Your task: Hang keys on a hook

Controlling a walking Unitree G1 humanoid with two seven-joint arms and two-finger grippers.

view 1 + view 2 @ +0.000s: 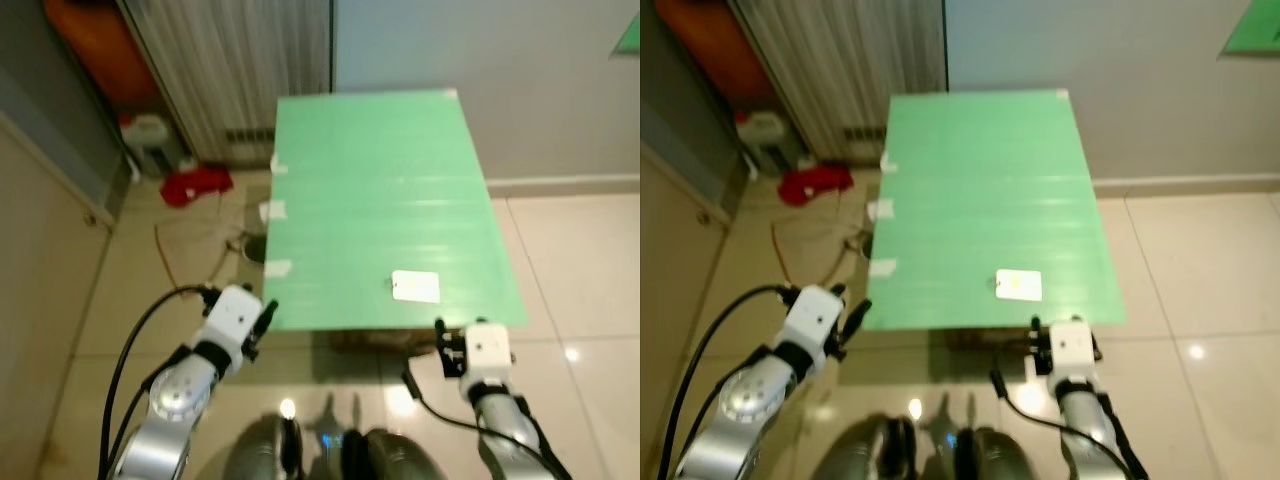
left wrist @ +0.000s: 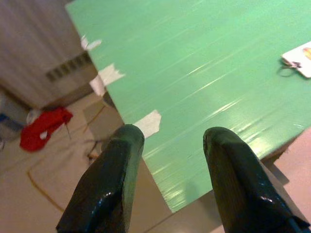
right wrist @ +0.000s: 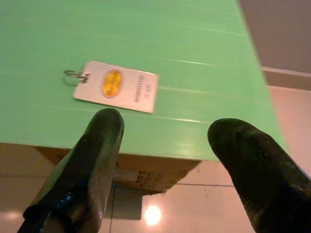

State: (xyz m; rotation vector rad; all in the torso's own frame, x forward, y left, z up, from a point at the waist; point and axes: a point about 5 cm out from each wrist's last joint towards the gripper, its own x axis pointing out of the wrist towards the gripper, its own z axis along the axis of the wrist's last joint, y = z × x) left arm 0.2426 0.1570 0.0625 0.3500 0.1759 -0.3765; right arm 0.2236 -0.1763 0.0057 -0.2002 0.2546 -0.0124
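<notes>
Item: key tag (image 3: 116, 86), a flat white card with a small metal ring (image 3: 74, 75), laid near the front edge of the green surface (image 1: 380, 190). Judged light, stiff and thin, hard to pinch flat; best taken by its edges or ring. Right gripper (image 3: 165, 141) is held wide just before it; left gripper (image 2: 172, 145) is held wide at the surface's corner.

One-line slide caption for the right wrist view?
Open right tool hovers at the edge of the green corrugated board, short of the white rectangular key tag with metal ring.

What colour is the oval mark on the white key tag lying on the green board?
Yellow. The key tag shows it best in the right wrist view.
</notes>
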